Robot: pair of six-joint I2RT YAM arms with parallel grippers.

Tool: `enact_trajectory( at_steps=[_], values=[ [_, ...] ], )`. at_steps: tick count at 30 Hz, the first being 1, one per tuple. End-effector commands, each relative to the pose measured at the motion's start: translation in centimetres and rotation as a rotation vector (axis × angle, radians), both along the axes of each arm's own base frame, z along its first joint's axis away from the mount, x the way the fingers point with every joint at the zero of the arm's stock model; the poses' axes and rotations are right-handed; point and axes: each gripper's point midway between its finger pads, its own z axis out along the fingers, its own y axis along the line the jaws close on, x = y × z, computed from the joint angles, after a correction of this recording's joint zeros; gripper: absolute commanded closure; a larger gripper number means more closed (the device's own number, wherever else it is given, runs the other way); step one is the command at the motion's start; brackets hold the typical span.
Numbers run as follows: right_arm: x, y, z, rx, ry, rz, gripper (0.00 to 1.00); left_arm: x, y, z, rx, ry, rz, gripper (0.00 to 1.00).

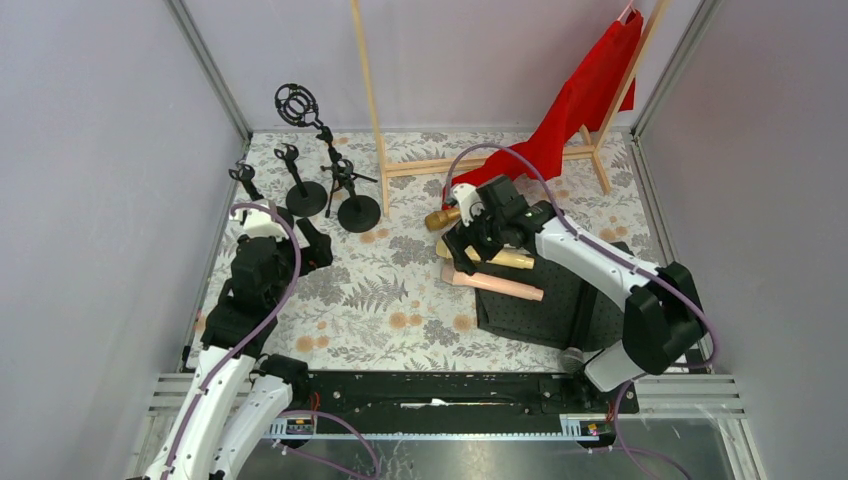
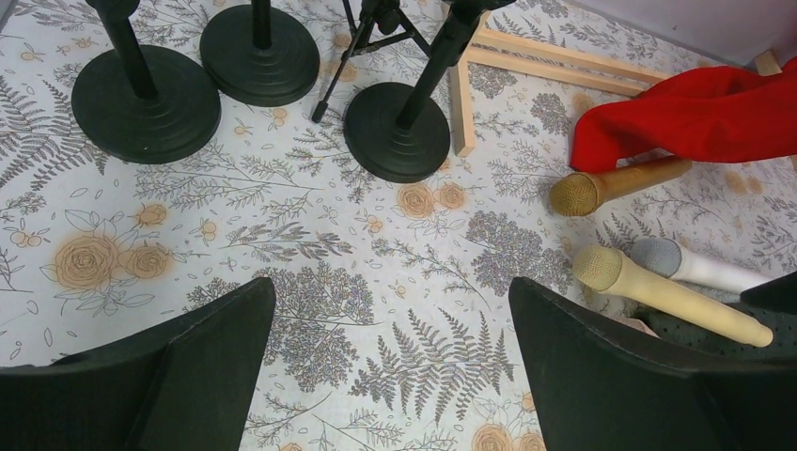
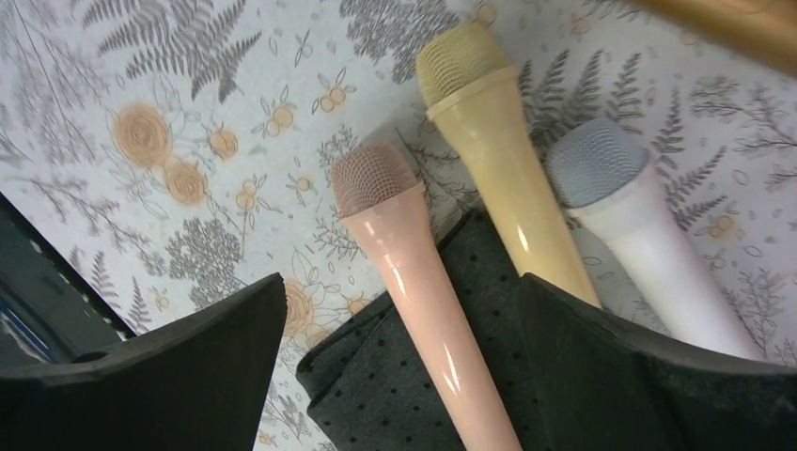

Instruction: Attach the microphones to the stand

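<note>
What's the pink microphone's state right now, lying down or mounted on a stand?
Lying down. The pink microphone rests flat, head over the floral table, handle across the black mat.

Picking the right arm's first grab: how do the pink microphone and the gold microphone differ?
The pink microphone is glossy pale pink; the gold microphone is metallic gold. The pink one's handle rests on the black dotted mat; the gold one lies on the floral cover, handle end at the red cloth. The pink one lies below the open fingers of the right gripper; the gold one lies outside them. Both lie flat, slim and round-headed.
</note>
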Motion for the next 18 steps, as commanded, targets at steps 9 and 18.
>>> enact_trajectory(
  at_steps=[9, 18],
  values=[
    [-3.3, 1.3, -4.6, -0.233, 0.075, 0.219, 0.23, 0.8, -0.4, 0.2, -0.002, -0.013, -0.017, 0.01],
    [-2.2, 0.7, -7.2, -0.331, 0.072, 0.200, 0.24, 0.7, -0.4, 0.3, -0.003, -0.016, -0.018, 0.01]
  ],
)
